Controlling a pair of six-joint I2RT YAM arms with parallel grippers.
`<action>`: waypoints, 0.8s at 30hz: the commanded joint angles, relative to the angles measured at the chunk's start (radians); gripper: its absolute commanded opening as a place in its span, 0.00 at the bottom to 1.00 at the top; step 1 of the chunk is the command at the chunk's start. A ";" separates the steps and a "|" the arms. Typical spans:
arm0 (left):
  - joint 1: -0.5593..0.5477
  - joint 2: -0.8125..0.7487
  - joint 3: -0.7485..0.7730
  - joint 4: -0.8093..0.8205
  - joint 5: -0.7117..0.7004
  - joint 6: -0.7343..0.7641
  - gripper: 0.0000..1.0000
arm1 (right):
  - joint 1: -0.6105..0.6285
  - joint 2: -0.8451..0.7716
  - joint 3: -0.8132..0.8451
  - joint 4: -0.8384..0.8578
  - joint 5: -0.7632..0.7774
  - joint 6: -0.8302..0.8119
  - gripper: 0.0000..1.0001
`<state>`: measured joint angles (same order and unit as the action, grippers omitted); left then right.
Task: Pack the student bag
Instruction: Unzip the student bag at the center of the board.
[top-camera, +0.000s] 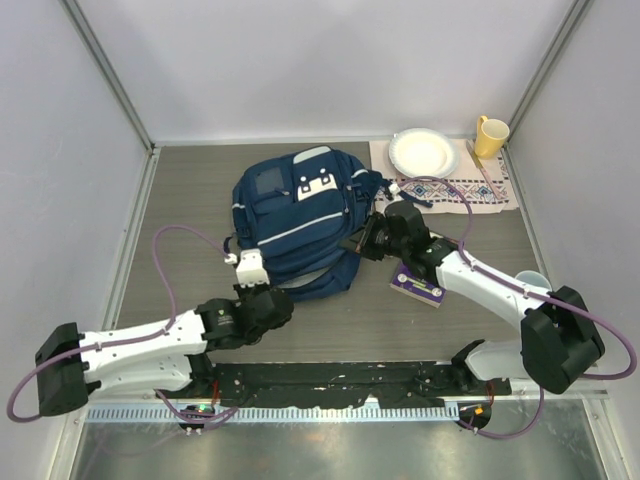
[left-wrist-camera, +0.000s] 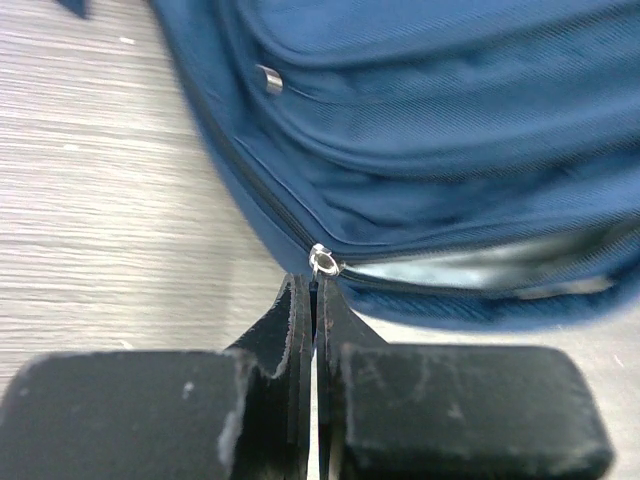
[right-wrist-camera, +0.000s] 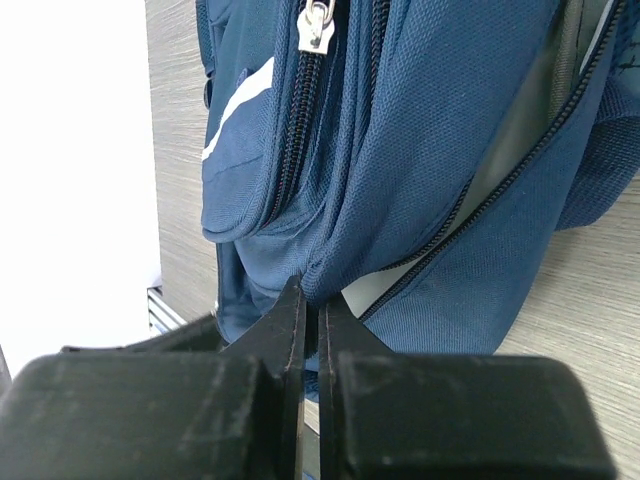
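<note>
The navy student bag (top-camera: 300, 215) lies flat mid-table, its white buckle patch facing up. At the bag's near-left edge my left gripper (top-camera: 265, 276) is shut. In the left wrist view its jaws (left-wrist-camera: 316, 285) pinch the tab under a silver zipper ring (left-wrist-camera: 322, 262). Right of the ring the zipper gapes, and pale lining (left-wrist-camera: 470, 270) shows through. My right gripper (top-camera: 363, 243) sits at the bag's right side. It is shut (right-wrist-camera: 312, 295) on a fold of blue bag fabric (right-wrist-camera: 430, 120) beside the open zipper, with grey lining (right-wrist-camera: 520, 130) visible. Another zipper pull (right-wrist-camera: 316, 25) hangs above.
A purple notebook (top-camera: 417, 288) lies under my right forearm. At the back right an embroidered placemat (top-camera: 470, 190) carries a white plate (top-camera: 424, 152), and a yellow mug (top-camera: 490, 136) stands beside it. A clear cup (top-camera: 530, 281) stands near the right wall.
</note>
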<state>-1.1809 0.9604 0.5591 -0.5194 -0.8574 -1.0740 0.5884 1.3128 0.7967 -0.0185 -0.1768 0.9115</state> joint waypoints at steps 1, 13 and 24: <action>0.159 -0.014 -0.010 -0.147 -0.054 0.037 0.00 | -0.045 -0.060 0.087 0.089 0.112 -0.045 0.01; 0.541 -0.135 -0.073 0.163 0.159 0.370 0.00 | -0.081 -0.070 0.110 0.072 0.073 -0.045 0.01; 0.788 -0.058 -0.123 0.378 0.530 0.486 0.00 | -0.179 -0.084 0.128 0.068 -0.024 -0.054 0.01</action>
<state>-0.4919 0.8932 0.4664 -0.1734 -0.3393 -0.7048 0.4965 1.2999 0.8494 -0.0254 -0.2516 0.9100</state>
